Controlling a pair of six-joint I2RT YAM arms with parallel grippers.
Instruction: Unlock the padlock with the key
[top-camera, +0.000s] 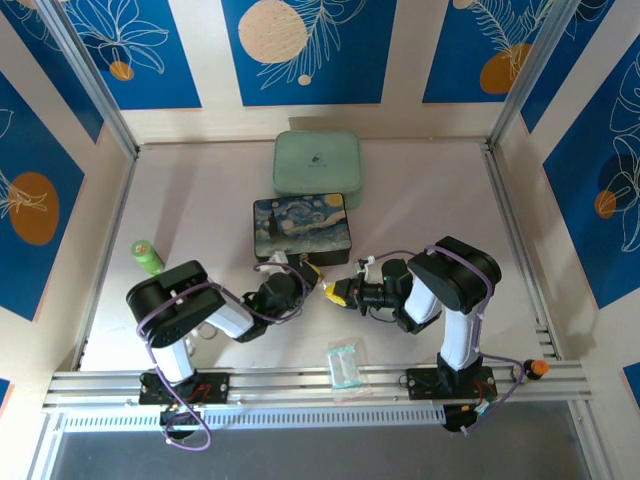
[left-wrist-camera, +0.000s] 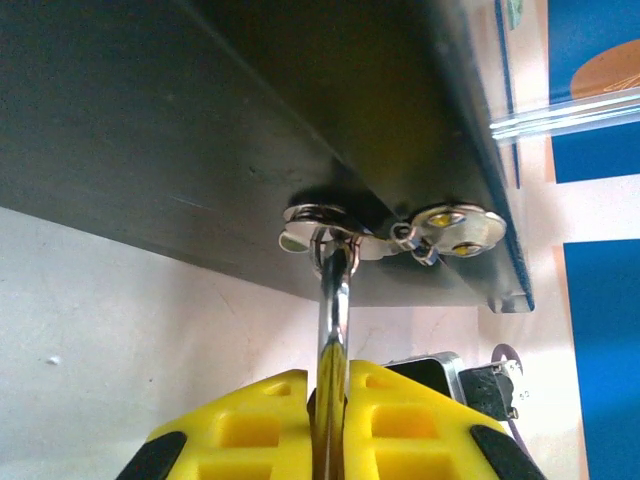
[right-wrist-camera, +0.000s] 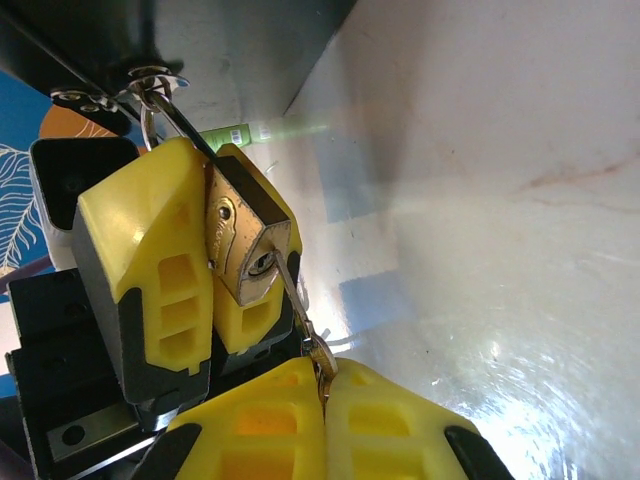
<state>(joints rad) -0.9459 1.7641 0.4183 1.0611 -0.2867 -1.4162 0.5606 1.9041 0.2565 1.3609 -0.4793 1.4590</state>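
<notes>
The brass padlock (right-wrist-camera: 235, 235) hangs by its thin silver shackle (right-wrist-camera: 150, 108) from the hasp (left-wrist-camera: 330, 214) on the front of the dark starry-night box (top-camera: 300, 228). My left gripper (left-wrist-camera: 333, 378) is shut on the padlock body, seen edge-on between its yellow fingers (right-wrist-camera: 150, 270). The small silvery key (right-wrist-camera: 295, 300) has its tip in the keyhole at the padlock's bottom face. My right gripper (right-wrist-camera: 325, 378) is shut on the key's head. In the top view both grippers meet just in front of the box, left gripper (top-camera: 300, 274) and right gripper (top-camera: 338, 292).
A pale green case (top-camera: 317, 162) lies behind the box. A green cylinder (top-camera: 148, 257) lies at the left. A clear packet (top-camera: 344, 362) with pale green contents sits near the front rail. The box's front wall (left-wrist-camera: 200, 130) is close above the left fingers.
</notes>
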